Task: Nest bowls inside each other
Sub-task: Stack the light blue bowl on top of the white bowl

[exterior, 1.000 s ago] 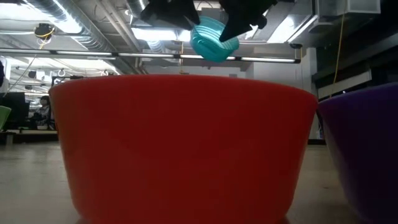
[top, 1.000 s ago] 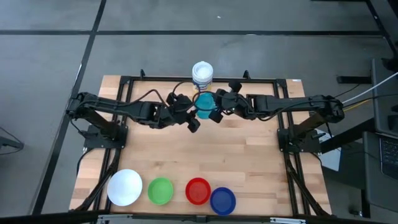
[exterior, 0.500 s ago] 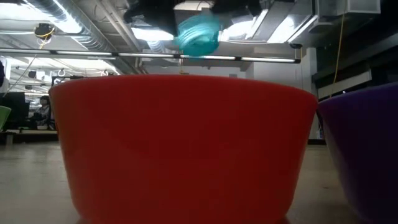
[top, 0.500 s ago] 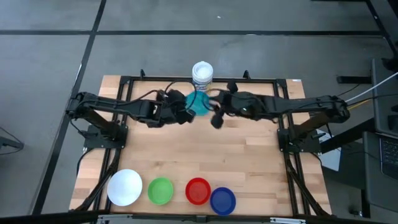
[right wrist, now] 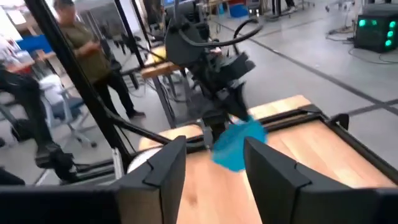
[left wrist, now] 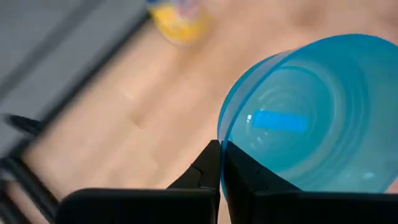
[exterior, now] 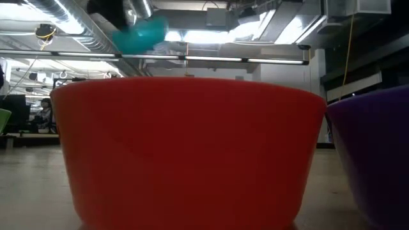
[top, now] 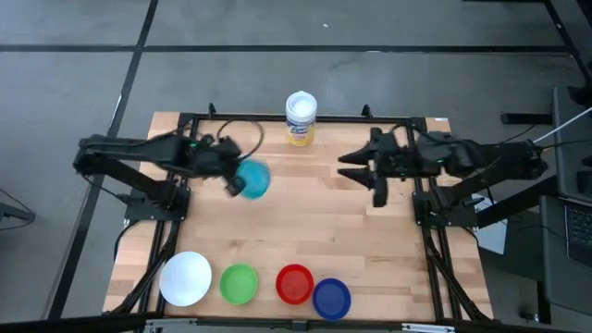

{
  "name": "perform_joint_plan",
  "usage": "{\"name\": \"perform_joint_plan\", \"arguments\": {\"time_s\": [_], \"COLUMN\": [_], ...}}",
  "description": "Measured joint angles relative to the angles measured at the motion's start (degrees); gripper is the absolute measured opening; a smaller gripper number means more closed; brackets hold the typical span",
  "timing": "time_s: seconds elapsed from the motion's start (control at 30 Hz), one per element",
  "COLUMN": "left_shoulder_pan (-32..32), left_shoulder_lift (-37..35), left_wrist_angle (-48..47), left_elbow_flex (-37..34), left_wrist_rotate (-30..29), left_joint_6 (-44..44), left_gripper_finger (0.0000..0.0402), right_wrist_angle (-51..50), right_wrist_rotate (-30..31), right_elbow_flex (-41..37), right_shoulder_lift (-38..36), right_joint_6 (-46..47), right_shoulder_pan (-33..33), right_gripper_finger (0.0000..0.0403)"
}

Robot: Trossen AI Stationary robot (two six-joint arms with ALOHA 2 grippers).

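Note:
My left gripper (top: pixel 237 185) is shut on the teal bowl (top: pixel 254 178), which it holds above the table's left half; the low view shows that bowl (exterior: pixel 139 35) high up. My right gripper (top: pixel 350 168) stands open and holds nothing at the table's right, pointing level toward the teal bowl (right wrist: pixel 239 143). Along the near edge the white bowl (top: pixel 185 277), green bowl (top: pixel 239 283), red bowl (top: pixel 294 284) and dark blue bowl (top: pixel 331 298) rest on their bases, openings up. My left gripper pinches the teal bowl's rim (left wrist: pixel 222 138) between its two fingers, one finger (left wrist: pixel 242 174) inside the bowl and the other outside the wall. The fingers slant downward from the table's left. The bowl is lifted clear of the table and tilted, its opening turned toward the wrist.
A white canister with a yellow label (top: pixel 300 117) stands at the far edge's middle. Bare wood lies between the arms and the row of bowls. In the low view the red bowl (exterior: pixel 185 153) fills the foreground. People stand beyond the table (right wrist: pixel 74 43).
My right gripper has let go of the teal bowl, opened, and drawn back toward the table's right edge while rising and tipping level. My left gripper has shut on the bowl's rim and carried it from the table's middle toward the left edge, clear of the table.

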Motion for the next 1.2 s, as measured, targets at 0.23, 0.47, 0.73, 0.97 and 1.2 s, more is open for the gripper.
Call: {"name": "perform_joint_plan", "arguments": {"time_s": [0.23, 0.47, 0.73, 0.97, 1.2], "left_shoulder_pan": [-15.8, -33.5, -49.9, -56.1, -58.4], "left_shoulder_lift": [-4.6, -3.4, 2.1, 6.8, 8.8], "left_wrist_angle": [-14.0, -18.0, -10.1, 5.8, 7.8], "left_elbow_flex": [0.0, 0.0, -5.8, -16.7, -21.7], "left_wrist_rotate": [15.6, 23.2, 24.7, 23.7, 22.9], "left_joint_6": [-9.1, -20.6, -33.8, -43.2, -47.9], "left_gripper_finger": [0.0002, 0.0002, 0.0002, 0.0002, 0.0002], "right_wrist_angle": [0.0, 0.9, 6.0, 9.9, 11.5], "right_wrist_rotate": [7.1, 11.2, 20.6, 27.2, 29.1], "right_elbow_flex": [0.0, 0.0, 0.0, 0.0, 0.0], "right_shoulder_lift": [-1.8, -0.8, 0.0, 0.1, 0.1], "right_joint_6": [2.2, 5.5, 5.2, 3.5, 3.1], "right_shoulder_pan": [10.9, 17.5, 24.1, 27.7, 28.8], "right_gripper_finger": [0.0132, 0.0118, 0.0132, 0.0143, 0.0134]}}
